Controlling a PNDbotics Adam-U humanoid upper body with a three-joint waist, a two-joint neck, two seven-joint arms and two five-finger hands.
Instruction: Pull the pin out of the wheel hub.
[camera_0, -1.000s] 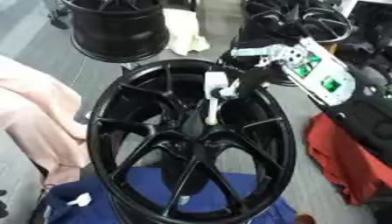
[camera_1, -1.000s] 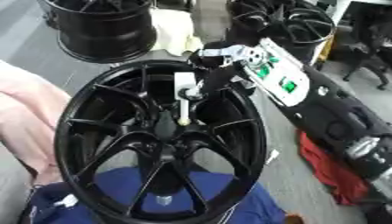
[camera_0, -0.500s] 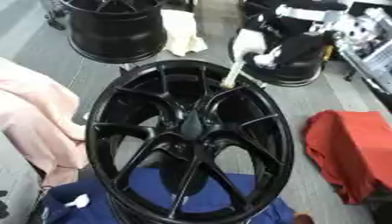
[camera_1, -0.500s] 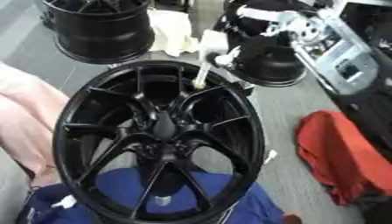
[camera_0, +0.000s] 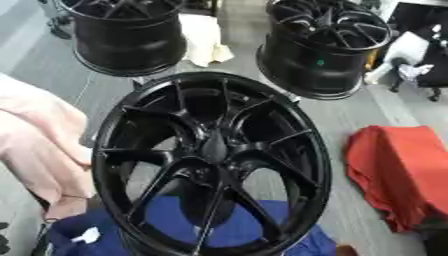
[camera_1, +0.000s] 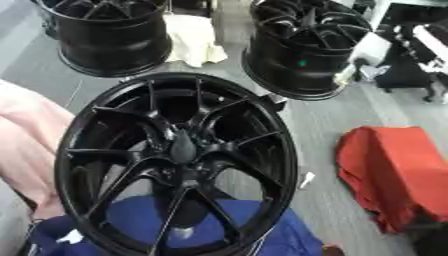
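Left eye view: black wheel hub (camera_0: 212, 162), a stiff, heavy casting best held by its spokes, no pin visible at its centre, a robot hand showing at the upper right; right eye view: same hub, red cloth (camera_1: 389, 172) to its right, finger state cannot be told.

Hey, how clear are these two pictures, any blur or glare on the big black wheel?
Left eye view: the wheel is soft all over, spoke edges smeared, with faint grey sheen along the rim rather than hard glare. Right eye view: much the same softness, and the red cloth shows no crisp folds. Part of the robot hand appears in both.
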